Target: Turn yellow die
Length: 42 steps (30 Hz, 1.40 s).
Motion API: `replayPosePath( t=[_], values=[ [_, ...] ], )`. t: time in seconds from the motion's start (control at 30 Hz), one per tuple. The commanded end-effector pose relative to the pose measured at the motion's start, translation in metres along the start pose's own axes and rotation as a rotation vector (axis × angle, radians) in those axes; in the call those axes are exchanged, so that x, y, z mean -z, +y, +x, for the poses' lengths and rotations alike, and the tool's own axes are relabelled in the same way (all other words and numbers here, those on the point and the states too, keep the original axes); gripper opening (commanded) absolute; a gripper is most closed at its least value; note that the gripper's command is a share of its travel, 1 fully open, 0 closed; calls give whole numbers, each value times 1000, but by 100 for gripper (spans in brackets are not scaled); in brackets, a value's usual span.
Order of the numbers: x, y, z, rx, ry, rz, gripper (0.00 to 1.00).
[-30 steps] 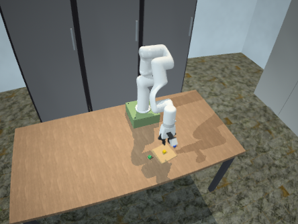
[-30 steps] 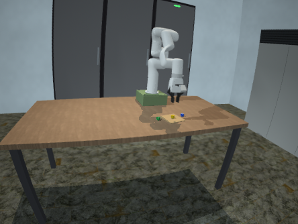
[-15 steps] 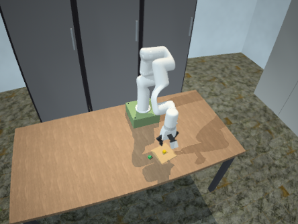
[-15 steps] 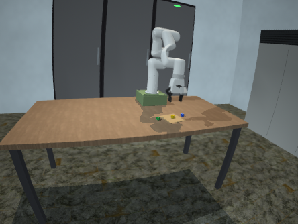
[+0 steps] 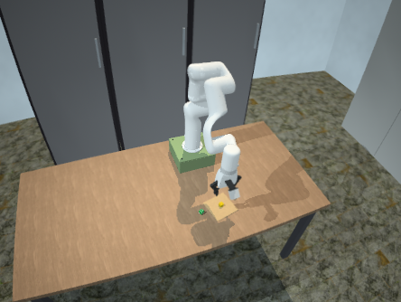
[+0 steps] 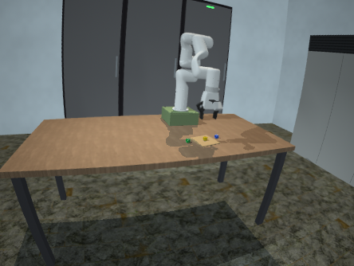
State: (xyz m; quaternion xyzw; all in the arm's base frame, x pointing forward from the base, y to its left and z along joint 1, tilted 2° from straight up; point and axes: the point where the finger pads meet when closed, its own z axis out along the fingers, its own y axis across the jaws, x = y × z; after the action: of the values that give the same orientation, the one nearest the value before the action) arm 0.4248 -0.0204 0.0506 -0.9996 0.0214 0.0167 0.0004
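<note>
White and jointed, the arm (image 5: 209,97) rises from a green base block (image 5: 177,155) that stands on the wooden tabletop (image 5: 90,203), goes up, folds back down at its upper joints, and ends in a forearm that points down toward the mat (image 5: 228,212). The claw (image 5: 225,186) hangs above the mat, clearly raised from it, with its dark fingers (image 6: 200,110) spread wide and nothing between them, so it is released. In the exterior view the claw (image 6: 208,111) shows well above the tabletop (image 6: 100,143), on the side of the mat (image 6: 199,141) toward the base block (image 6: 179,116). The yellow die (image 5: 221,204) lies on the mat, near its middle, and no finger touches it; its top number is too small to read. The green die (image 5: 201,211) lies on the bare wood just beside the mat, on the side away from the claw's wrist. The blue die (image 6: 217,136) lies near the opposite edge of the mat; in the top view the claw covers it. I cannot tell if the blue die touches the mat. Shadows of the arm fall darkly around the mat. Behind the base block stand tall grey cabinets (image 5: 135,68), and the floor (image 5: 325,104) under the table is mottled stone.
</note>
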Motion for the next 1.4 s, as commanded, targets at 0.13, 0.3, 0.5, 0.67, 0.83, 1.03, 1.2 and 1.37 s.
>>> replayPosePath(
  t=[0.13, 0.3, 0.5, 0.67, 0.83, 1.03, 1.2, 1.37],
  values=[
    [16, 0, 1, 0, 4, 0, 100],
    [32, 1, 1, 0, 4, 0, 100],
    [43, 1, 1, 0, 4, 0, 100],
    [45, 1, 1, 0, 4, 0, 100],
    [45, 1, 1, 0, 4, 0, 100],
    [45, 1, 1, 0, 4, 0, 100],
    [45, 1, 1, 0, 4, 0, 100],
    [45, 1, 1, 0, 4, 0, 100]
  ],
)
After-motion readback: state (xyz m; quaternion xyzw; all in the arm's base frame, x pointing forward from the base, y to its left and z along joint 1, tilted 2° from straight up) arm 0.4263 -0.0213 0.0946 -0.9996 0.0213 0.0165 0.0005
